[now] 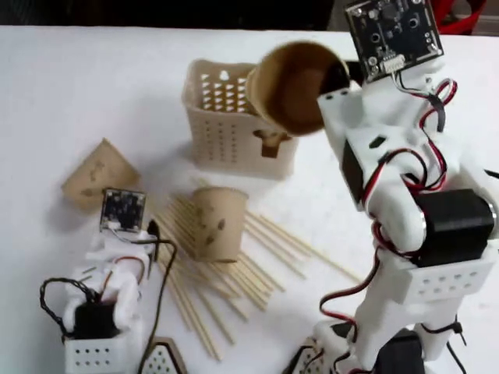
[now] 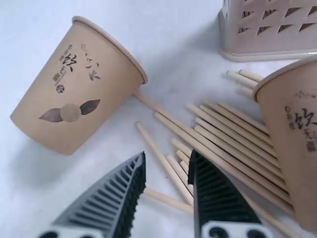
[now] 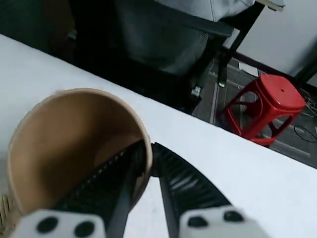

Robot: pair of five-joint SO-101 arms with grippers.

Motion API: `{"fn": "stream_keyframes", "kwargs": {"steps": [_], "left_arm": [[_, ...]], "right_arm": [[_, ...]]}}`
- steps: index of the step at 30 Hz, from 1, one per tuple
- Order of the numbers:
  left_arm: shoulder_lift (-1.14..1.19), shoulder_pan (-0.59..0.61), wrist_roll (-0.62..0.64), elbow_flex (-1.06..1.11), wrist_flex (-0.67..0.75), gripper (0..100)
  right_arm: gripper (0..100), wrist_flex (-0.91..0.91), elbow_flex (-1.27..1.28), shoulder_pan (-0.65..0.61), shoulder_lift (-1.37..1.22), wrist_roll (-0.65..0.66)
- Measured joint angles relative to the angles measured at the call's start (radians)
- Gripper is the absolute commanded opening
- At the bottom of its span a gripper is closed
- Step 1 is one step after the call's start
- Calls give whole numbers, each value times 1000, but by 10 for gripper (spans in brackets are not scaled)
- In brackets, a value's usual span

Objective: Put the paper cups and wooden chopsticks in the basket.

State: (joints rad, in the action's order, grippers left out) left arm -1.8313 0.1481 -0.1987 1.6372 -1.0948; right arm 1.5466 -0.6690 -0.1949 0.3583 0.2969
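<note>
My right gripper (image 3: 148, 153) is shut on the rim of a paper cup (image 3: 64, 144), one finger inside the cup and one outside. In the high view that cup (image 1: 290, 87) hangs tilted over the near right corner of the white perforated basket (image 1: 222, 117). A second cup (image 1: 97, 175) lies on its side at the left. A third cup (image 1: 218, 222) lies on its side on the scattered wooden chopsticks (image 1: 226, 269). My left gripper (image 2: 166, 181) is open, low over the chopsticks (image 2: 218, 144), between the two lying cups.
The left arm (image 1: 109, 265) sits at the table's near left and the right arm (image 1: 421, 218) rises at the right, both trailing cables. Beyond the table's far edge stand a red stool (image 3: 265, 109) and a chair (image 3: 168, 34).
</note>
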Motion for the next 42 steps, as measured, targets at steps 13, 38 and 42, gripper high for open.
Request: {"fn": "stream_keyframes", "kwargs": {"steps": [13,38,42], "left_arm": [[0,0,0,0,0,158],[0,0,0,0,0,158],[0,0,0,0,0,158]], "right_arm": [[21,-97,0,-40,-253,-35],[21,-218,0,-37,-388,-71],[21,-245,0,-37,-402,-71]]}}
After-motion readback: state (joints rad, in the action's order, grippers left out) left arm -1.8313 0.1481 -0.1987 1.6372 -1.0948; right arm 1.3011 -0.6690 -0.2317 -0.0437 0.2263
